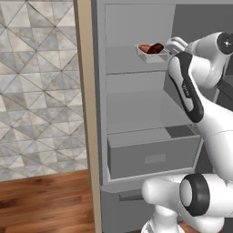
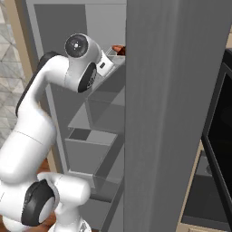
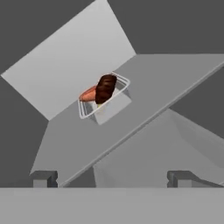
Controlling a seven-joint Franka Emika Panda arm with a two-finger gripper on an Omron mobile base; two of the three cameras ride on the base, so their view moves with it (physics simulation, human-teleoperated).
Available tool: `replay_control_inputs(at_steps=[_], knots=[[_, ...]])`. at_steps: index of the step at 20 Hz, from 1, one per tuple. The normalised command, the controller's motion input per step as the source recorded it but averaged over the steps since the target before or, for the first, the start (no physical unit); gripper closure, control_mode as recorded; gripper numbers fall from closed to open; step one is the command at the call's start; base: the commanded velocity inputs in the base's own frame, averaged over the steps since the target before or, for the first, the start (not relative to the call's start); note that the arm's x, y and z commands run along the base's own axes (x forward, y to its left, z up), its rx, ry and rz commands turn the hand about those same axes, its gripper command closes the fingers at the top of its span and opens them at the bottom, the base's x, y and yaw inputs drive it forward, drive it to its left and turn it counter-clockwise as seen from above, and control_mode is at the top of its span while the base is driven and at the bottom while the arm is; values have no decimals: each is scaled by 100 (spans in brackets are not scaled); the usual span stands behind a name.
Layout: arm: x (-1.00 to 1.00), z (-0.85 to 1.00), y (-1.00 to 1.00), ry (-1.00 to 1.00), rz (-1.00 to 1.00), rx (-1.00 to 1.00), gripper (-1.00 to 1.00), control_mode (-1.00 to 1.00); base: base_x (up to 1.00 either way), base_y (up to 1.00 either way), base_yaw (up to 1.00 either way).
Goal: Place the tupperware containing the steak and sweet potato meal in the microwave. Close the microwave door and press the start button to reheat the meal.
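Currently the gripper [image 3: 112, 177] is spread wide and empty, short of the tupperware [image 3: 104, 101], which sits near the back of the upper fridge shelf [image 3: 144, 94] holding steak [image 3: 106, 88] and sweet potato [image 3: 88, 93]. Likely risk: fingers shoving the shallow tray backward.

tupperware [image 3: 88, 112]: translucent grey-white; steak [image 3: 106, 88]: dark brown; sweet potato [image 3: 89, 93]: orange-red | shelves [image 1: 127, 61]: plain light grey; drawer [image 1: 152, 157]: grey | wall tiles [image 1: 38, 86]: grey-beige triangle pattern; floor [image 1: 45, 202]: reddish-brown wood grain
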Motion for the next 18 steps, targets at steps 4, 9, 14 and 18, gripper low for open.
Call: replay_control_inputs(at_steps=[4, 9, 14, 18], knots=[[45, 0, 0, 10, 0, 7, -100, -100, 0, 0, 0], [42, -3, 0, 8, 0, 2, -100, -100, 0, 0, 0], [37, -6, 0, 2, 0, 0, -100, -100, 0, 0, 0], [34, -16, -4, 0, 0, 0, -100, -100, 0, 0, 0]])
